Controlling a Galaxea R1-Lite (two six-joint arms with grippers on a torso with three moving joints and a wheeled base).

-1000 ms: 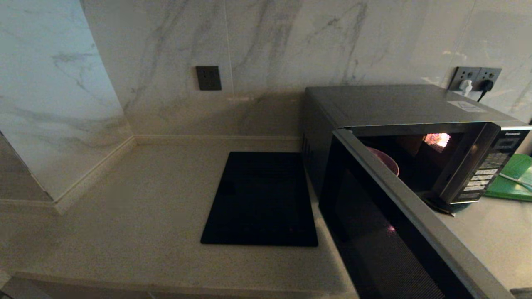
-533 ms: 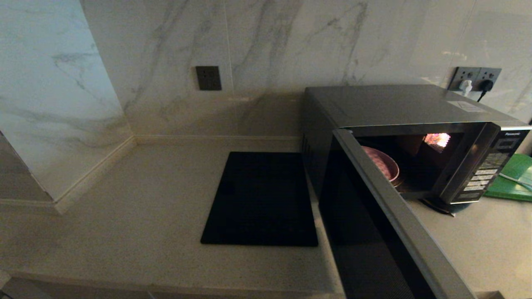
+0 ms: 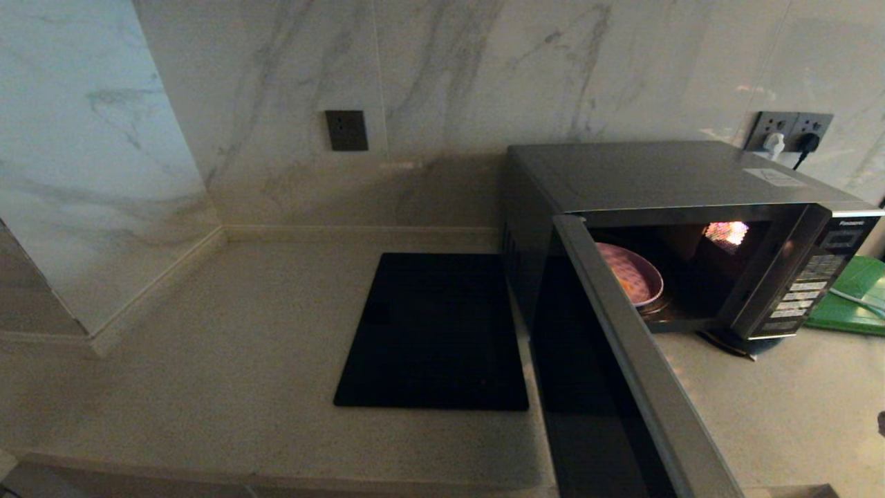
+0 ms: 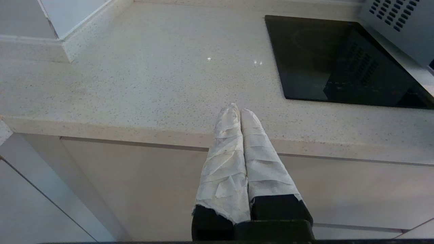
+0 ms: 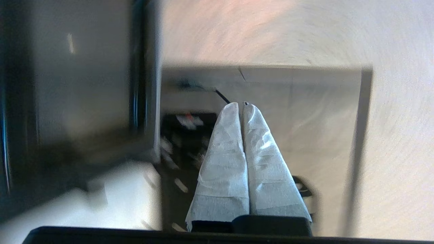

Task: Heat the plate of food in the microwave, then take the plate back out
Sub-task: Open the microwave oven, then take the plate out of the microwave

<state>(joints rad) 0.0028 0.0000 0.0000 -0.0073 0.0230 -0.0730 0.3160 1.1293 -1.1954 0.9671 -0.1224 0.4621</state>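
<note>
Plate of food, pale pink with orange sticks on it, resting inside the lit cavity of the microwave; only its right part shows past the edge of the microwave door, which stands swung wide open toward the viewer. Microwave placed on the speckled countertop, against the marble wall. Flat black slab lying on the countertop just beside the microwave's left side; green board beyond the microwave's button panel, on its right. Wall sockets with a plug behind the microwave's top right corner. Left gripper parked in front of the countertop edge, well apart from the microwave, its cloth-wrapped fingers pressed together on nothing. Right gripper, seen in a blurred wrist view beside the microwave door, likewise has its wrapped fingers pressed together, empty.
</note>
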